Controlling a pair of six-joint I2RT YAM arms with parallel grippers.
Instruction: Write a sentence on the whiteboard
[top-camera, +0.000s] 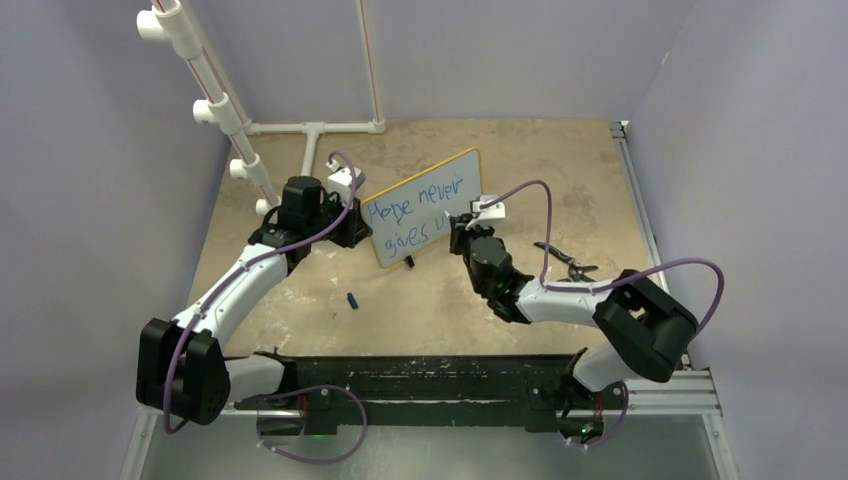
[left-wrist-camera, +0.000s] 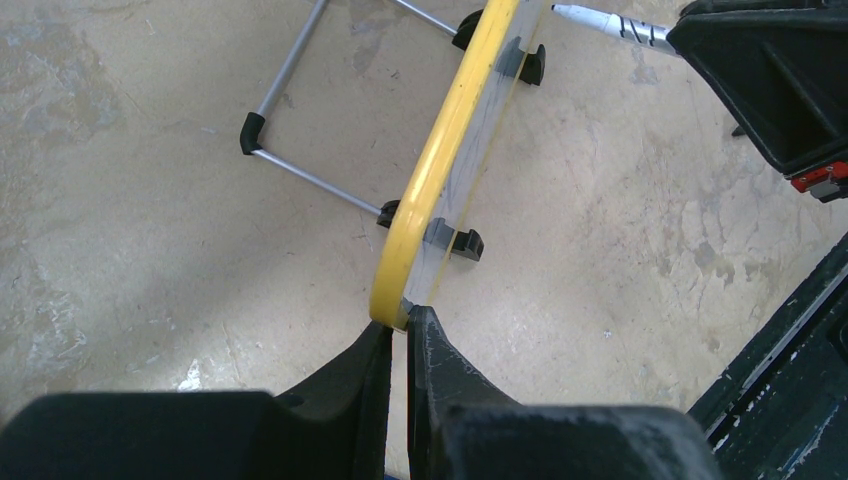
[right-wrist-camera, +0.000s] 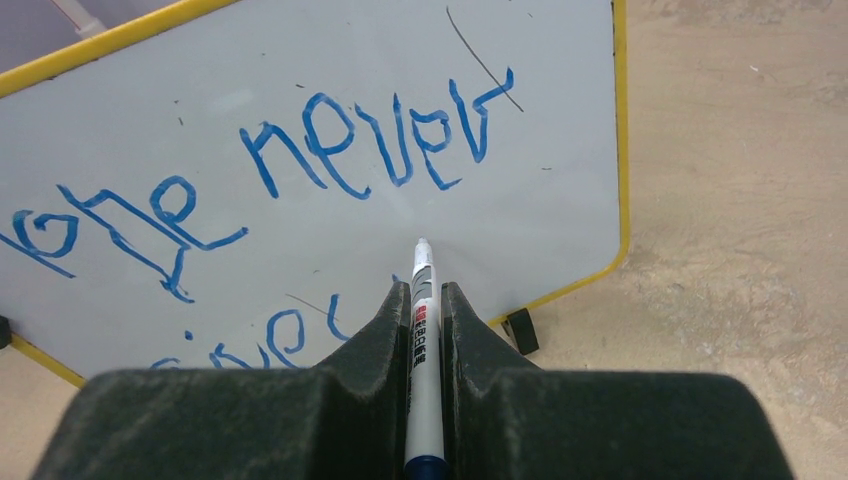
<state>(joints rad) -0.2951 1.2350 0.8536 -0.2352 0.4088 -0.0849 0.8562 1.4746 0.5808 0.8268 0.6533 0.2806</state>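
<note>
The whiteboard (top-camera: 425, 195) stands tilted on the table mid-scene, with a yellow frame (left-wrist-camera: 440, 160) and black feet (left-wrist-camera: 465, 242). The sentence (top-camera: 415, 212) in blue reads "Hope never" above "gives u"; the right wrist view shows "never" (right-wrist-camera: 385, 145). My left gripper (top-camera: 355, 228) is shut on the whiteboard's left edge (left-wrist-camera: 405, 325). My right gripper (top-camera: 462, 228) is shut on a white marker (right-wrist-camera: 424, 320) with a blue end. The marker tip is at the board's face, right of the lower line; I cannot tell if it touches. The marker also shows in the left wrist view (left-wrist-camera: 610, 22).
A small blue marker cap (top-camera: 352, 299) lies on the table in front of the board. A black tool (top-camera: 565, 262) lies to the right. A white pipe frame (top-camera: 215, 110) stands at the back left. A black rail (top-camera: 440, 380) runs along the near edge.
</note>
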